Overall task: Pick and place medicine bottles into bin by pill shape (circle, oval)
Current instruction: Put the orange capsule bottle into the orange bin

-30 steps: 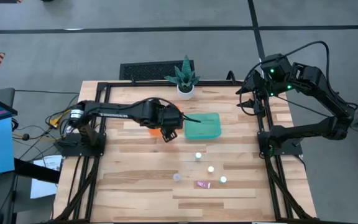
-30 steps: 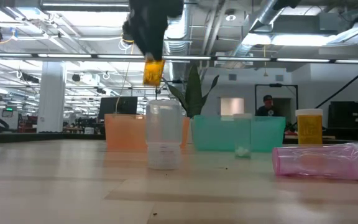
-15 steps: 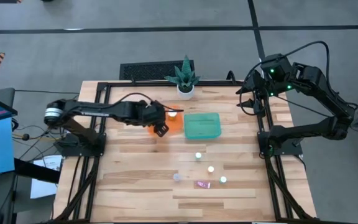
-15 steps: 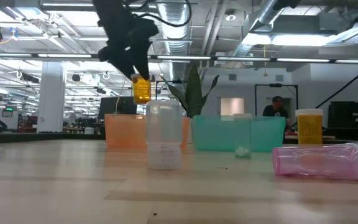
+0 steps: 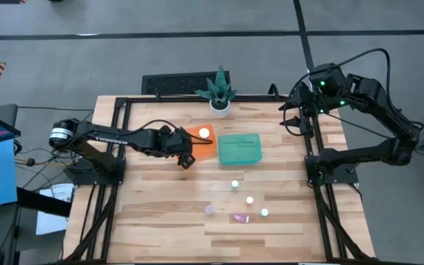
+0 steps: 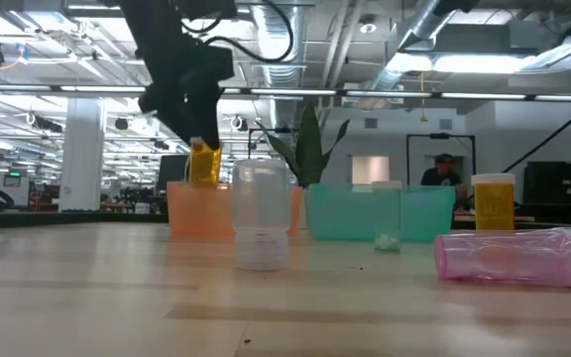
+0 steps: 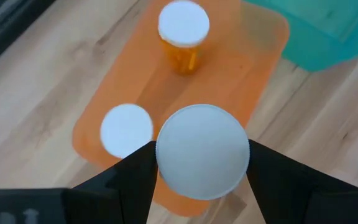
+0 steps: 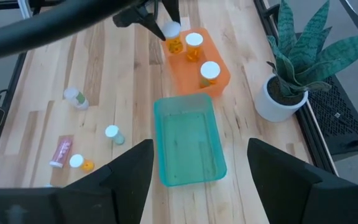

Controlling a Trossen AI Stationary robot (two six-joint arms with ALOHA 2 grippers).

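Light wood plank table (image 5: 160, 213) on dark frame, grey floor around; open workshop w/ ceiling ducts behind, a person (image 6: 449, 171) far back. No readable labels. Left gripper (image 7: 202, 186) pinches a white-capped amber bottle (image 7: 202, 151) over the orange bin (image 5: 196, 146)'s near edge; 2 bottles stand inside. Teal bin (image 5: 240, 149) just beside. Loose bottles, incl. pink one (image 6: 509, 257) on its side, nearer front. Right gripper (image 8: 197, 180) spread, raised well apart.

Left gripper (image 6: 198, 149) clamped on amber bottle (image 6: 203, 165), held just above orange bin (image 6: 191, 210); clear bottle (image 6: 262, 216) upright in front, teal bin (image 6: 424, 214) beside, pink bottle (image 6: 513, 257) lying at right, yellow bottle (image 6: 493, 203) upright behind
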